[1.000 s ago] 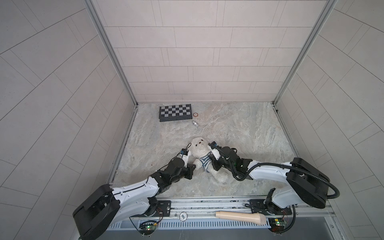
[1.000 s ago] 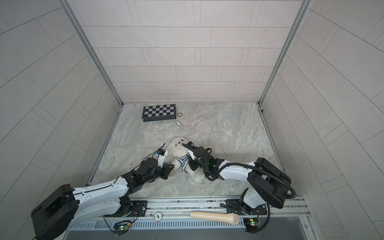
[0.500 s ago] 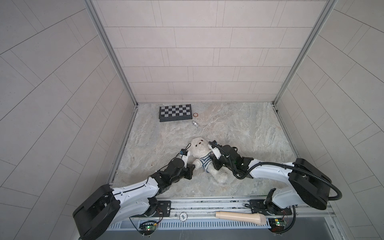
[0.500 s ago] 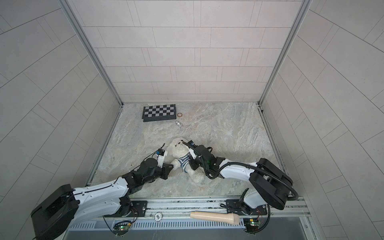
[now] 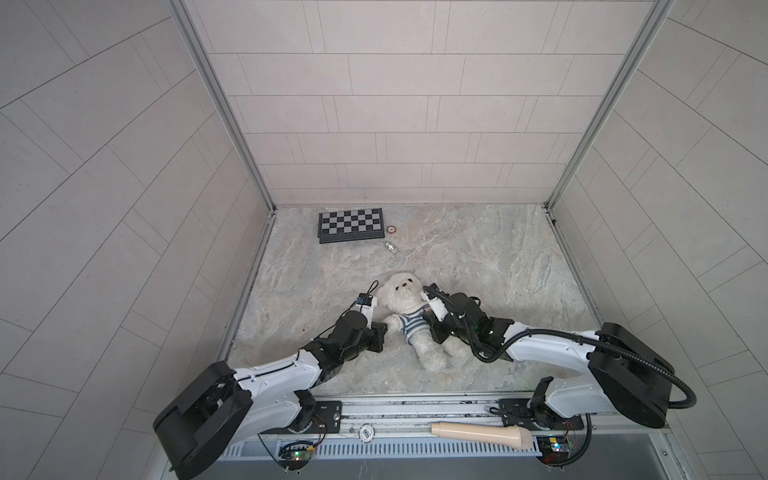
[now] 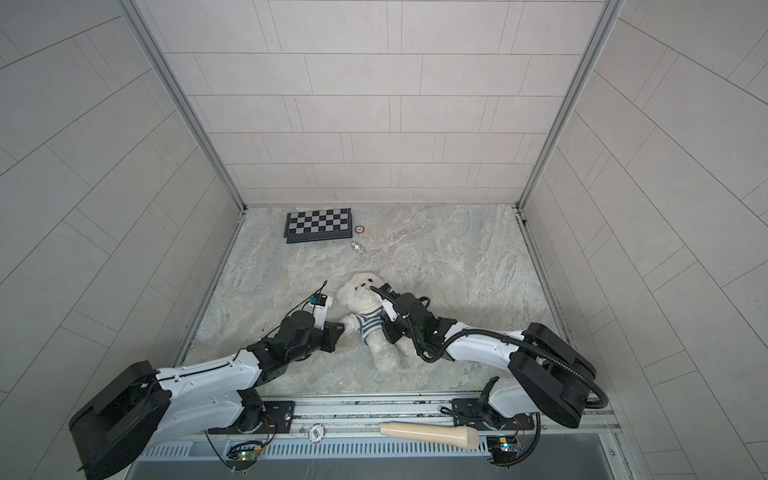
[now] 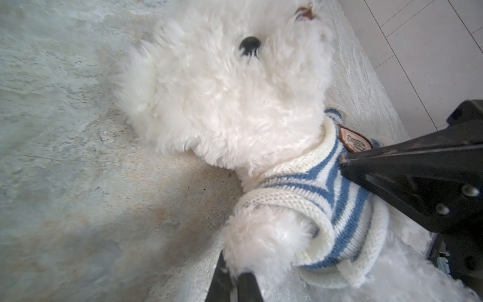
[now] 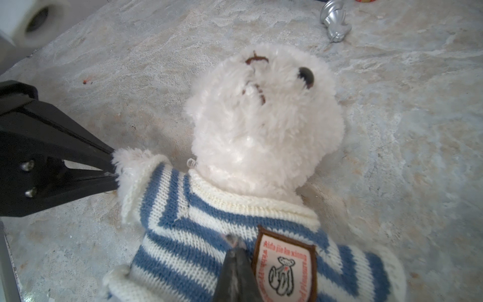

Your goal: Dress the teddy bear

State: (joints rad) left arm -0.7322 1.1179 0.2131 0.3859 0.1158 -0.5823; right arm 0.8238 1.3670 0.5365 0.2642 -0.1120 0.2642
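My left gripper [image 8: 109,167] is pinched shut on a paw of the bear [image 5: 404,291]. The bear lies on its back on the table [image 5: 498,266], in the middle near the front, with its head toward the back wall. It has a striped sweater [image 5: 409,328] on. My right gripper [image 8: 234,248] is pinched shut on the sweater's chest, just beside the patch [image 8: 285,269].

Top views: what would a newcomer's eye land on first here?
The fluffy white teddy bear, lying on its back at front centre in a blue-and-white striped sweater. Both hands are shut on it: the left hand pinches its paw at the sleeve cuff, the right hand the sweater's chest beside the badge. A chessboard lies far back, left of centre.
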